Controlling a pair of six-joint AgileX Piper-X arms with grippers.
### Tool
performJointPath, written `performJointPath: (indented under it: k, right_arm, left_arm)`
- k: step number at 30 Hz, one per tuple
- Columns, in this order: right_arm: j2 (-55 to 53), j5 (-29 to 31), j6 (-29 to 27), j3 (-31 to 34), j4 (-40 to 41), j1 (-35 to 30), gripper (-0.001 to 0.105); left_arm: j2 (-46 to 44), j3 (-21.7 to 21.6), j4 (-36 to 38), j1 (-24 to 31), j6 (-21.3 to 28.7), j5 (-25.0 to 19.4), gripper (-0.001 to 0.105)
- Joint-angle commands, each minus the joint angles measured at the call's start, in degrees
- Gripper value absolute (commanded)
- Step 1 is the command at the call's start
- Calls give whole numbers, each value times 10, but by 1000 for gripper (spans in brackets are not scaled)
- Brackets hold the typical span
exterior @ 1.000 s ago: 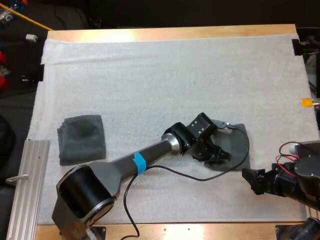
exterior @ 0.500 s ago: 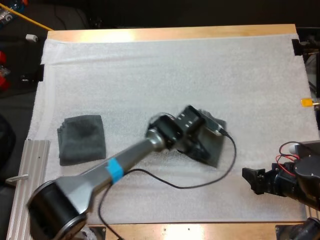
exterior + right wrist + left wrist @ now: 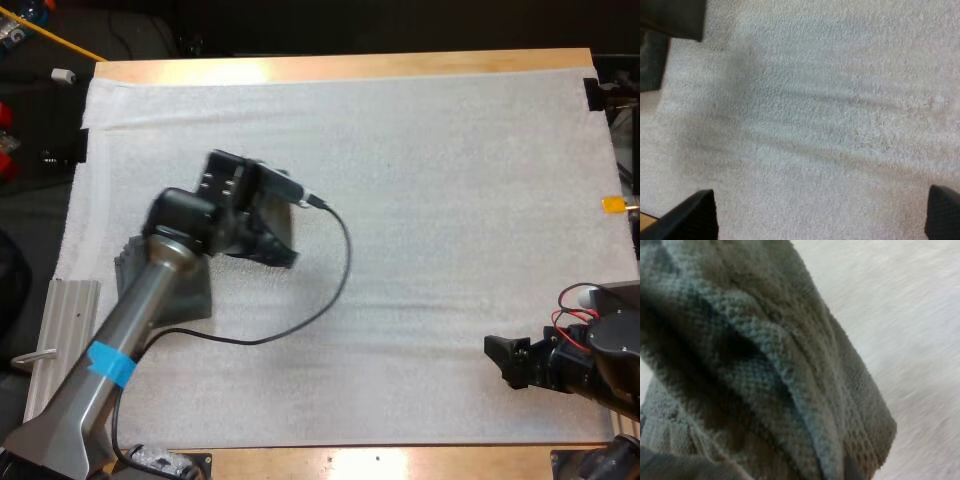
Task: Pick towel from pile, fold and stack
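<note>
towel [image 3: 790, 365]: dark grey-green waffle weave, bunched into thick soft ridges, at about 9 o'clock on the mat.
left gripper [image 3: 268, 240]: clamped onto the towel, at 2 o'clock from the folded stack.
folded stack [image 3: 197, 297]: flat, squarish, same cloth, partly under the left arm.
right gripper [image 3: 503, 358]: black fingers [image 3: 695, 215] spread apart over bare mat, at 4 o'clock.
mat [image 3: 430, 200]: white, fuzzy, faintly creased.

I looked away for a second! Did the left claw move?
Yes. The left claw swung leftward across the mat with the towel, and is now beside the folded stack.
</note>
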Motion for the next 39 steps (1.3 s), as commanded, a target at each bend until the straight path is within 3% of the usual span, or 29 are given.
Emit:
performJointPath:
  k: [1, 11, 16, 24, 30, 32, 39]
  right_arm:
    - [-1, 4, 0, -4, 0, 1, 81]
    - [-1, 4, 0, -4, 0, 1, 81]
    - [-1, 4, 0, -4, 0, 1, 81]
    - [-1, 4, 0, -4, 0, 1, 81]
    - [-1, -1, 0, -4, 0, 1, 81]
    - [-1, -5, 0, -4, 0, 1, 81]
    - [-1, -24, 0, -4, -4, 1, 81]
  left_arm:
    - [-3, -3, 19, 19, 23, -5, 0]
    - [-3, 0, 53, 139, 54, -23, 0]
    - [-3, 37, 59, 193, 72, -19, 0]
    - [-3, 98, 55, 234, 72, -17, 0]
    - [-3, 112, 45, 240, 59, -63, 1]
    - [-3, 112, 43, 240, 59, -85, 6]
    - [-3, 110, 43, 240, 50, -110, 58]
